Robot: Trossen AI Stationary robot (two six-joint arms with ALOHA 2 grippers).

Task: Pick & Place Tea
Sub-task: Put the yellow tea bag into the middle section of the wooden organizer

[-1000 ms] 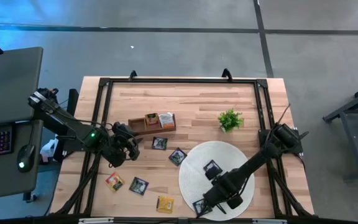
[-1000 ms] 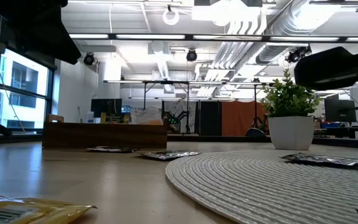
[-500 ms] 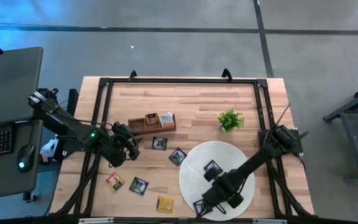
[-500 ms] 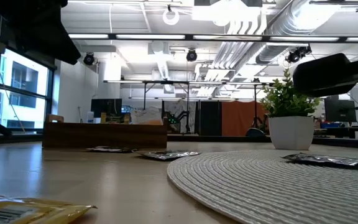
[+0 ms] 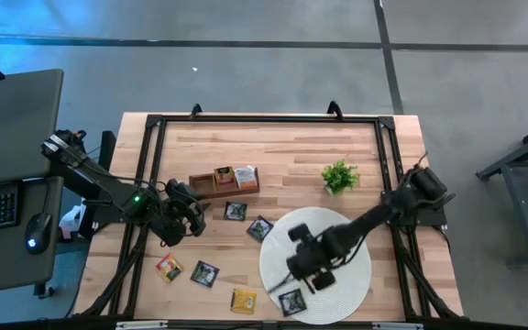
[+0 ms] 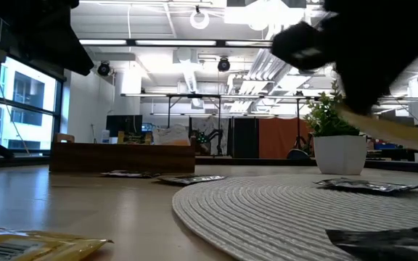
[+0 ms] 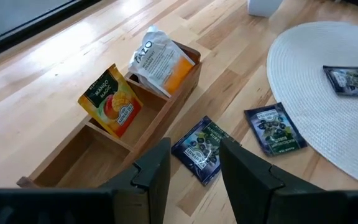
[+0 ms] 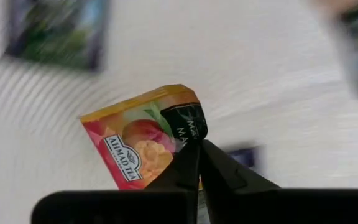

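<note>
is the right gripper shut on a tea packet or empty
Shut on one. In the right wrist view the right gripper pinches the corner of a red-and-yellow tea packet, which hangs above the round white mat.

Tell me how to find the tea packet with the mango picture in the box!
Find the brown wooden divided tray on the table. Two packets stand in it; the yellow mango tea packet fills the middle compartment, beside the white-and-orange tea packet.
</note>
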